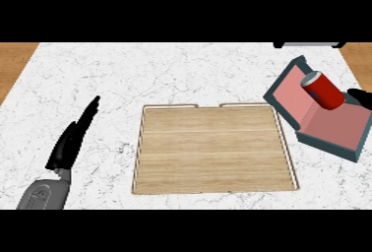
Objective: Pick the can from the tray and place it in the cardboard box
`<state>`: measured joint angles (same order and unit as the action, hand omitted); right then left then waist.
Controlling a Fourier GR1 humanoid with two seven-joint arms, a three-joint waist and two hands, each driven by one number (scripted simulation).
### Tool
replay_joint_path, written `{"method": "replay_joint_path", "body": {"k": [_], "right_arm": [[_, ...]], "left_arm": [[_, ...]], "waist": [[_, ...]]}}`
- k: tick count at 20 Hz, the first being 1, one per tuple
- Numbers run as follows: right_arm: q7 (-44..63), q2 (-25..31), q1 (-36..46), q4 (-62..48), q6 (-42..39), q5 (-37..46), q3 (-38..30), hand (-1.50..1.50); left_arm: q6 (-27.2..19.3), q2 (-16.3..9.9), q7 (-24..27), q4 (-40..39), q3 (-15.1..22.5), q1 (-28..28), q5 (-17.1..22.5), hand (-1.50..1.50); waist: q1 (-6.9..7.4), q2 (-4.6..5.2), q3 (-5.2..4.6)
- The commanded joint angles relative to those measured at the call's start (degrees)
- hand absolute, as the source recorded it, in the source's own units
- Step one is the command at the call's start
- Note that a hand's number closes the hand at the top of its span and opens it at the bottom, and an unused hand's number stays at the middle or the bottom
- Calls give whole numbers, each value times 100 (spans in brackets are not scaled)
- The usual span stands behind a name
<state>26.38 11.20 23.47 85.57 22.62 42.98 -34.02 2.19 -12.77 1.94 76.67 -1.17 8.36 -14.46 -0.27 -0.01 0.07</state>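
Observation:
A red can [324,90] with a silver top lies tilted over the pink inside of the box [341,147], which has teal outer walls and stands at the counter's right side. Only a small black part of my right hand [360,97] shows at the view's right edge, right beside the can's lower end; whether it holds the can is hidden. The wooden tray [214,150] lies in the middle of the counter with nothing on it. My left hand [71,138] rests at the left of the tray, fingers straight and pointing away, holding nothing.
The white marble counter [145,69] spreads around the tray, with wooden floor showing past its far left and far right corners. A dark grey object [309,45] sits at the far right edge.

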Motion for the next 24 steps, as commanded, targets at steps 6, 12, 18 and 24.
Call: {"method": "replay_joint_path", "body": {"k": [6,12,18,24], "right_arm": [[-1889,80,-1374,440,411,-1897,-955,-150],[-2586,294,-1654,298,634,-2700,-1475,-150],[-3134,107,-2793,781,-63,-3801,-1979,-150],[-4281,196,-3051,-257,-245,-4178,-2139,-150]], "left_arm": [[-66,76,-114,169,13,-85,-110,0],[114,28,-241,215,-38,31,-76,0],[222,-74,-32,173,-182,-190,-25,0],[178,79,-25,-11,-223,142,-67,0]], "waist": [[-36,-7,-2],[0,-4,-4],[-27,-13,-5],[-13,-2,-4]]}}
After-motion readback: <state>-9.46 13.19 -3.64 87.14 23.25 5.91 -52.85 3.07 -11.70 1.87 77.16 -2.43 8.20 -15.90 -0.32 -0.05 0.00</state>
